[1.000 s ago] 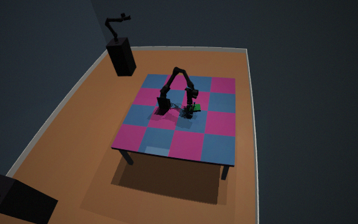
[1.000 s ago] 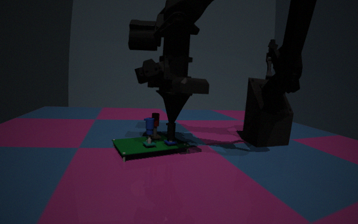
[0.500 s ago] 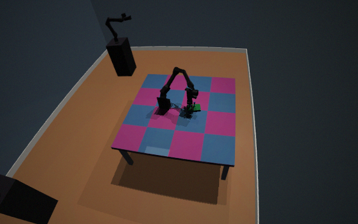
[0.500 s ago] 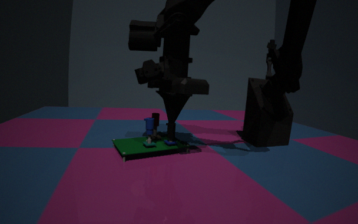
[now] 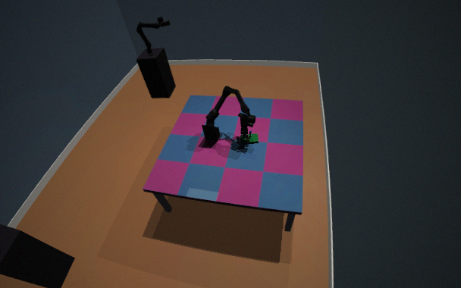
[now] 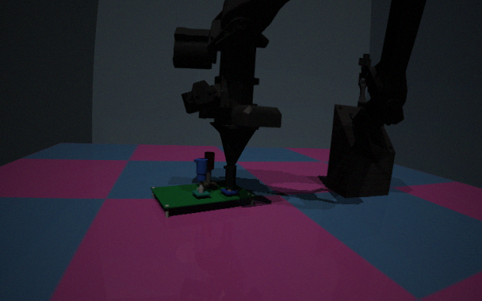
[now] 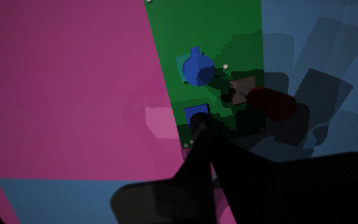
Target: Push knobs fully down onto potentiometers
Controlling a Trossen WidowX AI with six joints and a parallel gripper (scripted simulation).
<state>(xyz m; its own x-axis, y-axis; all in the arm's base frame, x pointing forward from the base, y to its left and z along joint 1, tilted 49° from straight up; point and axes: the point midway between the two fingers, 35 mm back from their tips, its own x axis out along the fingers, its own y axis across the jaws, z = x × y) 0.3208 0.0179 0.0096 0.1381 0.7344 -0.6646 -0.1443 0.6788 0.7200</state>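
Observation:
The green circuit board [image 5: 254, 139] [image 6: 178, 196] [image 7: 210, 20] stands on short legs. My gripper [image 6: 231, 164] [image 7: 205, 137] is shut and empty, pointing down, its tips at the top of the black knob [image 6: 231, 177] [image 7: 199, 119]. That knob stands upright low over the blue potentiometer [image 6: 229, 192] [image 7: 196, 111]; any gap beneath is too dark to tell. The blue knob [image 6: 201, 167] [image 7: 198, 70] stands high over the teal potentiometer [image 6: 201, 194] [image 7: 180, 64], bare shaft showing below. The dark red knob [image 6: 209, 161] [image 7: 275, 104] sits high on the shaft of the brown potentiometer [image 7: 243, 90].
The blue and red knobs rise close beside my fingers. My arm's base [image 5: 211, 136] [image 6: 361, 158] stands on the checkered table [image 5: 244, 186] [image 6: 238, 253]. Another arm stands on a pedestal [image 5: 156, 73] beyond the table. Shadows darken the board's near end in the wrist view.

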